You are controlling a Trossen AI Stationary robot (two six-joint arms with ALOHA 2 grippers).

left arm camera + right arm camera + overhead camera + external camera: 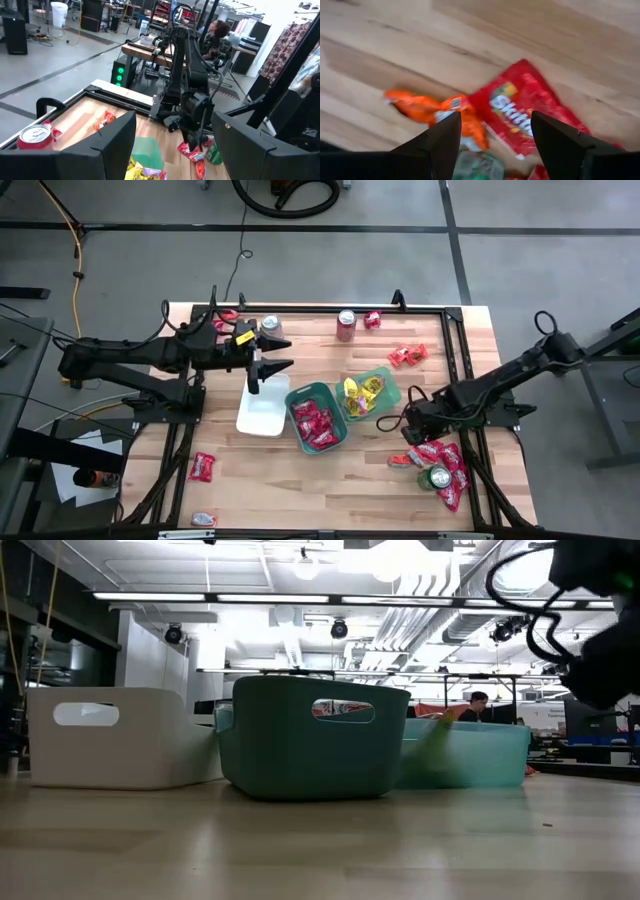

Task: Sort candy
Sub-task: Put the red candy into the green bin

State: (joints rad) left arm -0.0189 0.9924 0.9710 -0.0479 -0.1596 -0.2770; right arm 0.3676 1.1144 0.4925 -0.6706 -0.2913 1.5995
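The right gripper [408, 442] is held low over the table [330, 480] with its fingers [440, 142] spread and nothing between them, just above an orange packet [427, 111] and a red packet [530, 112] lying side by side. More candy [445, 465] is piled beside a green can [438, 477]. The left gripper [262, 368] is held released over the white tray [262, 412]. Red packets are seen in the dark teal tray [318, 418], yellow ones in the light green tray [368, 392].
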